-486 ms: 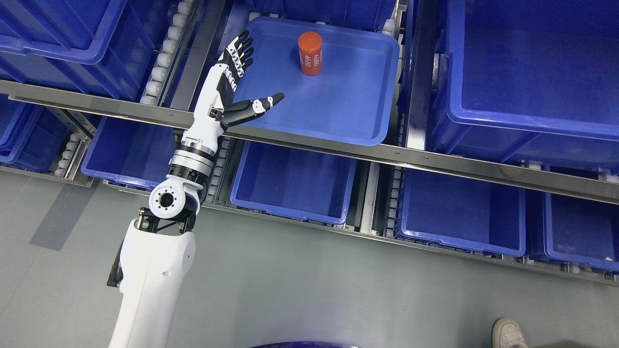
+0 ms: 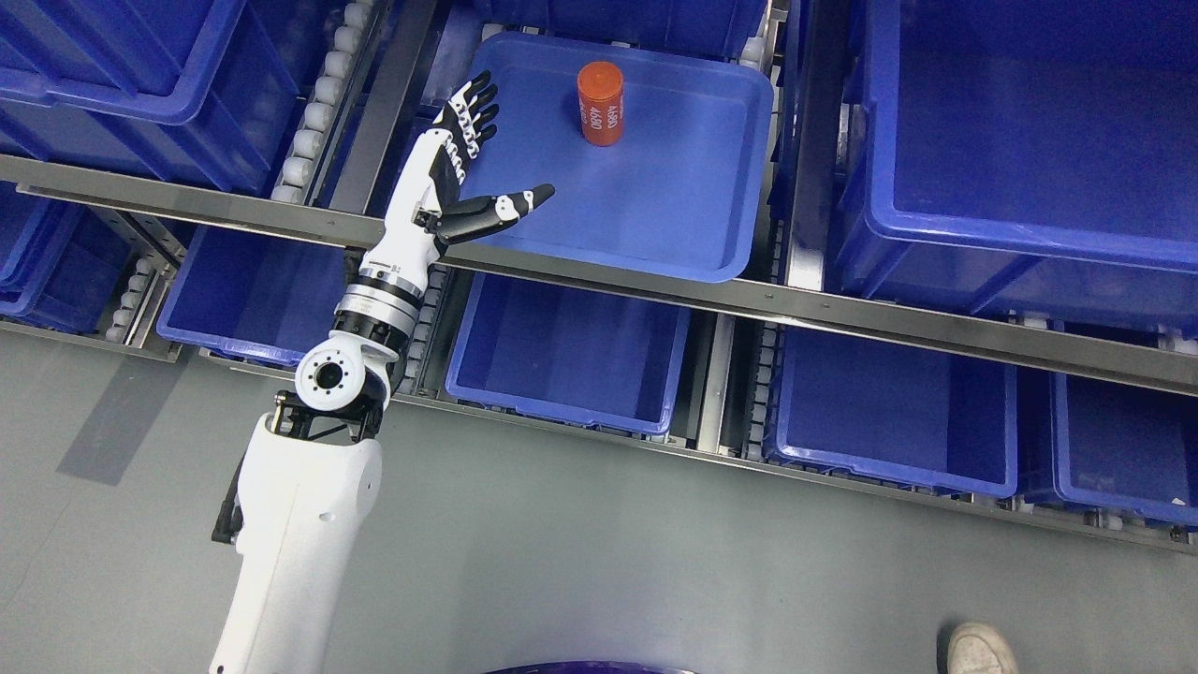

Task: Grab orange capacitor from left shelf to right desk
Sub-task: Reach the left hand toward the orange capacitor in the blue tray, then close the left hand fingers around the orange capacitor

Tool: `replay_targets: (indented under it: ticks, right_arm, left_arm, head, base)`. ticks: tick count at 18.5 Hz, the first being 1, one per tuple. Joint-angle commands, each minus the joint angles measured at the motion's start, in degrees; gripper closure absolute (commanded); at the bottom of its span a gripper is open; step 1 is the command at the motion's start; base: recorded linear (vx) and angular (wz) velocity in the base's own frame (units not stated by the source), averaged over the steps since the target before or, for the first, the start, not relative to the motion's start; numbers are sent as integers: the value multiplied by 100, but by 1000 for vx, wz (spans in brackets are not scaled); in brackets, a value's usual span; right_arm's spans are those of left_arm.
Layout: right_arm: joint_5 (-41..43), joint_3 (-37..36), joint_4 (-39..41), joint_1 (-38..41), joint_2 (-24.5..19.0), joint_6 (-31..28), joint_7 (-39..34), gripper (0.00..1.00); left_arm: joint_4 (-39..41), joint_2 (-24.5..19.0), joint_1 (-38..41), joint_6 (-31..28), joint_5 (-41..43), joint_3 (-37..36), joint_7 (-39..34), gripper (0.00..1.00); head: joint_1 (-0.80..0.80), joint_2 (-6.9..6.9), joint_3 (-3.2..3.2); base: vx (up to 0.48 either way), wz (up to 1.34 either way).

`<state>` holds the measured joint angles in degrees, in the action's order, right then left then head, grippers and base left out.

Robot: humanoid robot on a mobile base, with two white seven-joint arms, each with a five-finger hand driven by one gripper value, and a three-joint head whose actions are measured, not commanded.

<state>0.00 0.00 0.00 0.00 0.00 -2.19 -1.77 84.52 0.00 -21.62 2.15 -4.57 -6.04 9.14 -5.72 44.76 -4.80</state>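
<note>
Steel shelving (image 2: 842, 314) across the scene, tiers stocked with blue bins (image 2: 1029, 140), roller tracks between the bays, grey floor (image 2: 655, 562) in the near ground. On the upper tier, centre, a shallow blue tray (image 2: 655, 215), empty but for one item. From the lower left, a white robot arm (image 2: 299, 524), angled up across the front rail of the shelf. At its end, the left hand (image 2: 459, 173), over the tray's left edge, fingers (image 2: 473, 108) spread and pointing toward the far side, thumb (image 2: 510, 203) stretched out to the right, nothing in its grasp. Upright near the tray's far edge, the orange capacitor (image 2: 600, 103), a small cylinder with white print down its side, to the right of the fingertips and well clear of them, untouched. At the near right corner, the toe of a white shoe (image 2: 978, 648) on the floor. At the bottom edge, centre, a sliver of curved blue rim (image 2: 580, 667).
</note>
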Motion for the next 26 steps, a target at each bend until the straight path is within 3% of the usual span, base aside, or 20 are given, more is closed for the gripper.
replay_targets:
  ticks: [1,9,17,26]
  right_arm:
    - [0,-70,132,193,100,-10,1,0]
    - [0,-62,132,193,100,-10,1,0]
    - [0,-62,132,193,100,-10,1,0]
    - [0,-70,132,193,100,-10,1,0]
  left_arm:
    - [-1778,-100,-912,57,26,-116,9,1]
    - [-3582,-100,-2065,242,211,-1100,18,2]
    - [-4172,-100,-2575,233,193,-1839,27,3]
    - [-4637,-100,-2988,242,202,-1918,-8,3]
  head:
    - [0,0,0]
    - [0,0,0]
    - [0,0,0]
    - [0,0,0]
  base:
    - [0,0]
    - [0,0]
    - [0,0]
    - [0,0]
